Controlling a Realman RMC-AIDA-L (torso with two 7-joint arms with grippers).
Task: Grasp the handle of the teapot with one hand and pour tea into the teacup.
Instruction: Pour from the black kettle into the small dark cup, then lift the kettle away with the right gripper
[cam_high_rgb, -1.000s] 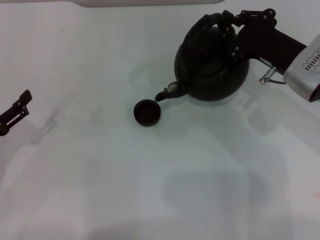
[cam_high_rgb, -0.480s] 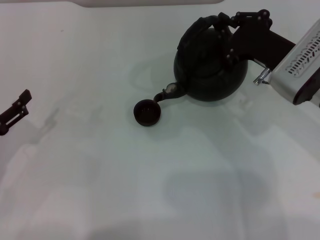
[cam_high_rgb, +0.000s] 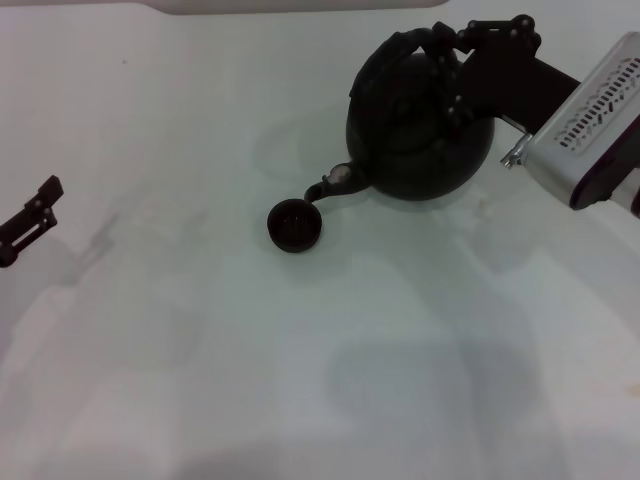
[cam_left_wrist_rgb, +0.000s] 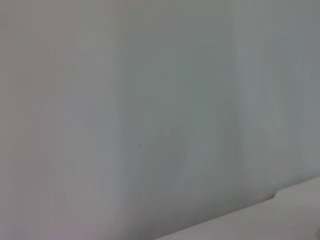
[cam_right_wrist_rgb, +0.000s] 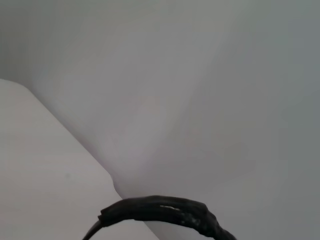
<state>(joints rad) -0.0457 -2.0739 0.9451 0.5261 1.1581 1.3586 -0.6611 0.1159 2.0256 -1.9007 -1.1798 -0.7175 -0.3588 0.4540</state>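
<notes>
The matte-black teapot (cam_high_rgb: 420, 130) is at the back right of the white table, tipped toward its spout (cam_high_rgb: 335, 183), whose pale ring shows. My right gripper (cam_high_rgb: 450, 40) is shut on the arched handle (cam_high_rgb: 405, 45) at the pot's top. The tiny dark teacup (cam_high_rgb: 296, 225) stands just below and in front of the spout tip, a small gap apart. A black arc of the handle (cam_right_wrist_rgb: 160, 210) shows in the right wrist view. My left gripper (cam_high_rgb: 30, 220) is parked at the far left edge, well away from both.
The white table (cam_high_rgb: 250, 350) spreads wide in front and to the left of the cup. A pale grey strip (cam_high_rgb: 300, 5) runs along the far edge. The left wrist view shows only the white surface (cam_left_wrist_rgb: 150, 125).
My right arm has shifted and turned a little, the teapot still tipped toward the cup. The spout's pale ring is still in sight. The cup and left arm have not moved.
</notes>
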